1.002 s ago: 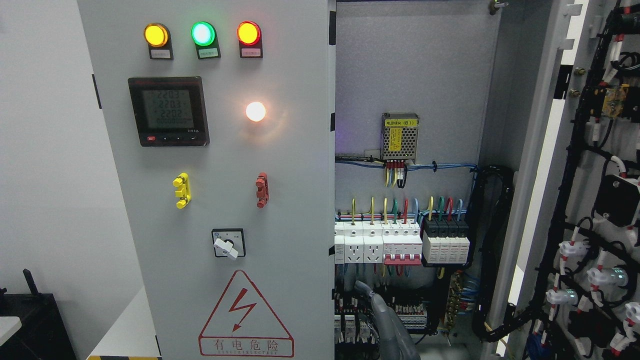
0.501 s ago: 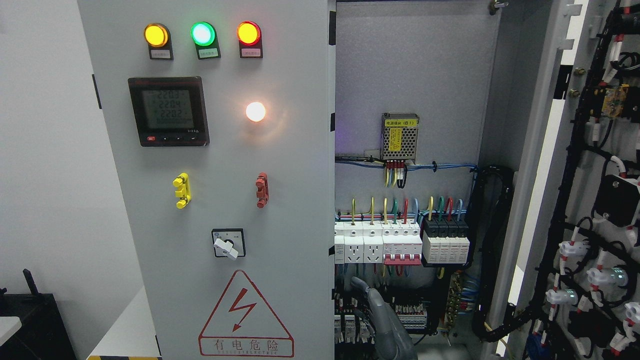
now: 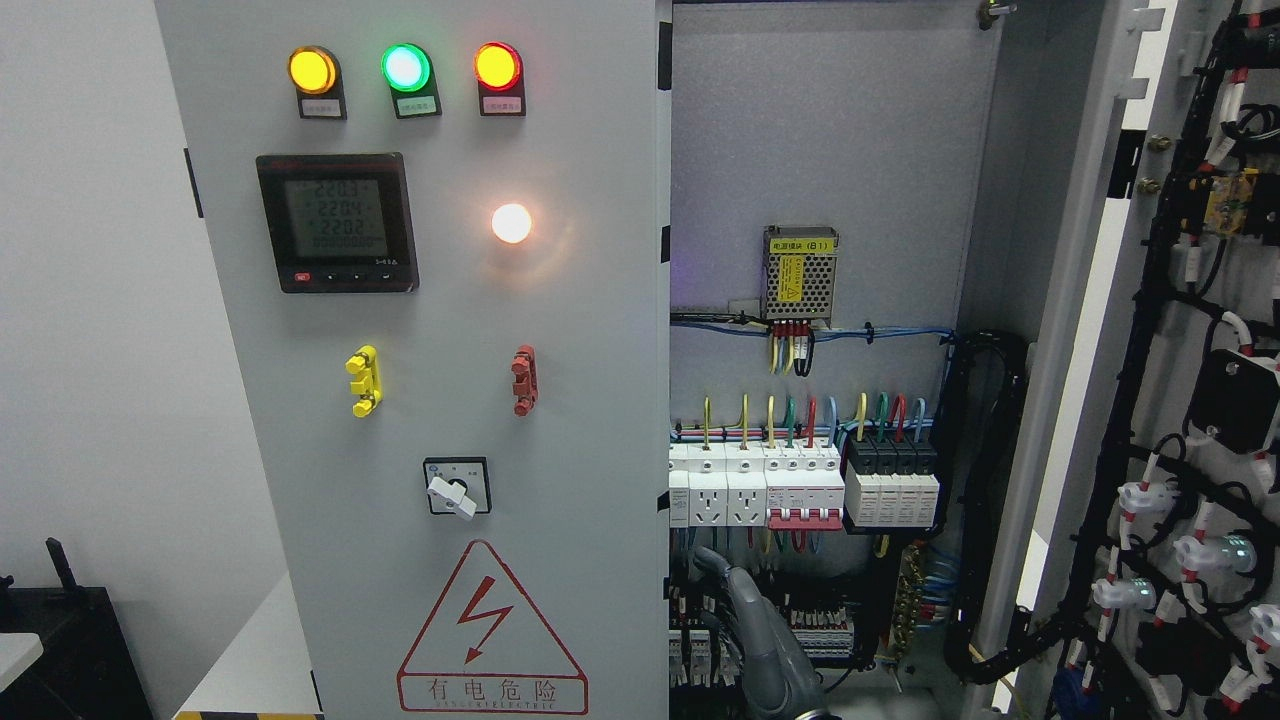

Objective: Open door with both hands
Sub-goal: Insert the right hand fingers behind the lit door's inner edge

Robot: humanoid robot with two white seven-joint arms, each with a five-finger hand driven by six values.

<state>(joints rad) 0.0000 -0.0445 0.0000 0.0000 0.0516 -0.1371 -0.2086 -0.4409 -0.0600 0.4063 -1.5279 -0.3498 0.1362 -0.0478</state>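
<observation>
**Right hand and cabinet, head view.** The right hand rose from the bottom edge, just right of the middle, into the lower part of the open cabinet bay. It was grey, pointed upward and leaned left. Its tip lay just below the row of white breakers and sockets. Whether it was spread, closed or gripping anything could not be told. It stood just beside the free edge of the left door, and contact with that edge could not be judged. Behind it, partly hidden by it, sat rows of terminal blocks.

The left door faced the camera and covered the left half of the cabinet. It carried these fittings:
- an amber lamp, a green lamp and a red lamp, all lit;
- a digital meter and a glowing white lamp;
- a yellow fitting and a red fitting;
- a rotary switch;
- a red warning triangle.

Higher in the bay, a perforated power supply was mounted on the grey back plate. Coloured wires ran down from it. A thick black cable bundle looped along the right side.

The right door stood swung wide open at the picture's right. Its inner face showed black wiring and white connectors.

At far left were a white wall and a black object near the floor.
</observation>
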